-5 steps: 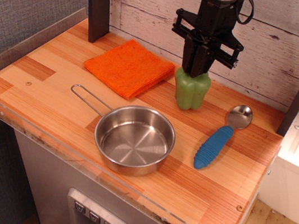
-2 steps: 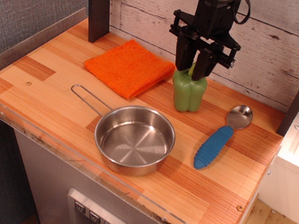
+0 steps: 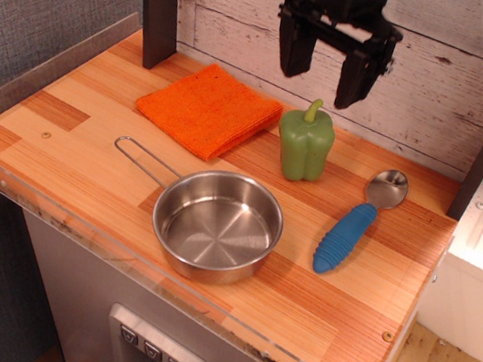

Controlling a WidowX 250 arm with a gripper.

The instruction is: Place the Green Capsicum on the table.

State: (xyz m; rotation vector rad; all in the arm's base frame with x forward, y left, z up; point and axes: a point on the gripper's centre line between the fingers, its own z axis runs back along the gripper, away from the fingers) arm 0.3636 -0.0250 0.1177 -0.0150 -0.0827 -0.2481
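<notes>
The Green Capsicum stood upright on the tabletop, stem pointing up, resting on its base toward the rear of the surface. The gripper hung above it with its two black fingers spread wide apart, holding nothing; a clear gap separated the fingertips from the stem. An orange folded cloth lay just to the left of the capsicum (its near corner close to, possibly touching, the capsicum's side). A blue-handled spoon lay to the right, bowl toward the back wall, apart from the capsicum. A steel saucepan sat in front of the capsicum, wire handle extending to the left, near the clear front rim.
</notes>
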